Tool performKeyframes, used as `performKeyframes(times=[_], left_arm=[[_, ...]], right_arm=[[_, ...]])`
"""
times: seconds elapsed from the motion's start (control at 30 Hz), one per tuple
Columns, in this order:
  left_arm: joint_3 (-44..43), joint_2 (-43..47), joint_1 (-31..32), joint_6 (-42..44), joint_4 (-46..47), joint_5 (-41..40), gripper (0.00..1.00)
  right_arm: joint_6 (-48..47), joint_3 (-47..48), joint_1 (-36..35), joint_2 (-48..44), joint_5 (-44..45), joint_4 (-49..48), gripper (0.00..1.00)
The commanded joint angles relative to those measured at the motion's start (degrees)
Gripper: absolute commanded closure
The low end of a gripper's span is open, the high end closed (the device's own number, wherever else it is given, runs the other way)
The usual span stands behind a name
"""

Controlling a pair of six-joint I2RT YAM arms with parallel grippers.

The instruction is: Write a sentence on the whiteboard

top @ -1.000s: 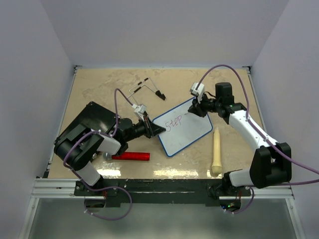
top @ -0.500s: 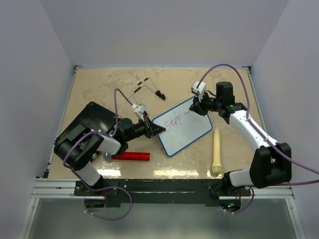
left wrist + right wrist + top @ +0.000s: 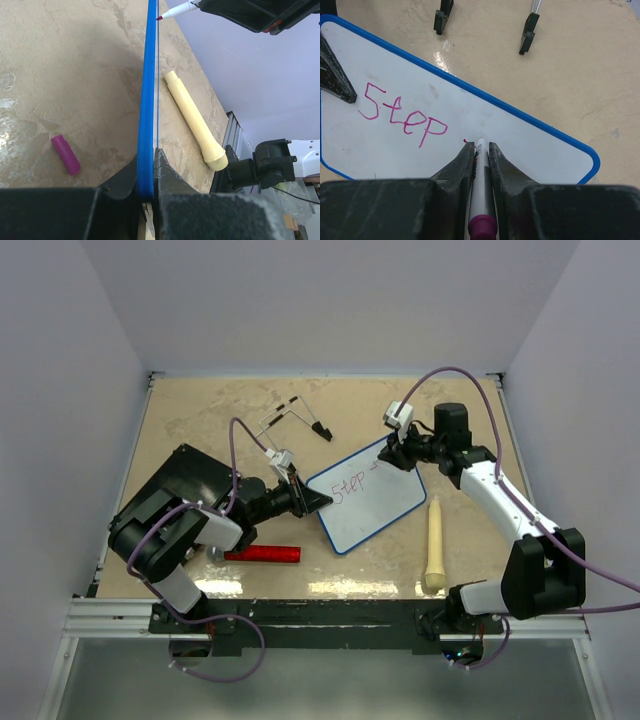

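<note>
- Beige marbled surface (image 3: 200, 410), closed in by pale lilac walls (image 3: 60, 390) on three sides; the arm bases sit on a metal rail (image 3: 320, 612) at its near edge.
- Near the middle, a little to the right, the whiteboard (image 3: 375, 505) sits turned at an angle.
- At its left corner the left end effector (image 3: 316, 500) is clenched on the blue rim, which looks meant to steady it.
- Over the far part of the board, the right end effector (image 3: 480, 147) grasps a marker (image 3: 480, 170), tip at the board just right of the writing.
- Of the sentence (image 3: 402, 117), only "Step" in pink is down, plus a tiny mark beside the tip.
- Progress looks early: one word done, the remaining words left to write, and most of the board is bare.
- Around it:
  - a purple cap (image 3: 65, 155) under the board
  - a cream stick (image 3: 434, 545) just right of it
  - a red cylinder (image 3: 262, 553) near the left arm
  - a black slab (image 3: 185, 472) at the left
  - a wire stand (image 3: 295, 415) behind
</note>
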State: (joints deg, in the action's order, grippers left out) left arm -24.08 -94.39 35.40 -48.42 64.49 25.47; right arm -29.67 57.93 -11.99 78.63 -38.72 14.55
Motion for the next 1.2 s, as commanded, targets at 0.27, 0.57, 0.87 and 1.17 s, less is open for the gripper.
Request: performKeyframes(times=[0.27,0.57,0.87,1.17], left_arm=[[-0.27,0.08,0.55,2.46,5.3,2.21,1.0],[-0.09,0.43,0.55,2.63,5.12,2.12,1.0],[-0.27,-0.01,0.55,2.55,5.21,2.21,1.0],[-0.45,0.08,0.46,2.63,5.03,2.3,1.0]], right_arm=[[-6.8,1.13,-0.14,-0.06,-1.8,7.51,1.0],[-5.84,1.57,-0.23,0.83,1.19,8.31,1.0],[-3.2,2.71,0.3,-2.34,0.84,4.79,1.0],[-2.5,2.54,0.21,-0.67,1.98,3.48,1.0]])
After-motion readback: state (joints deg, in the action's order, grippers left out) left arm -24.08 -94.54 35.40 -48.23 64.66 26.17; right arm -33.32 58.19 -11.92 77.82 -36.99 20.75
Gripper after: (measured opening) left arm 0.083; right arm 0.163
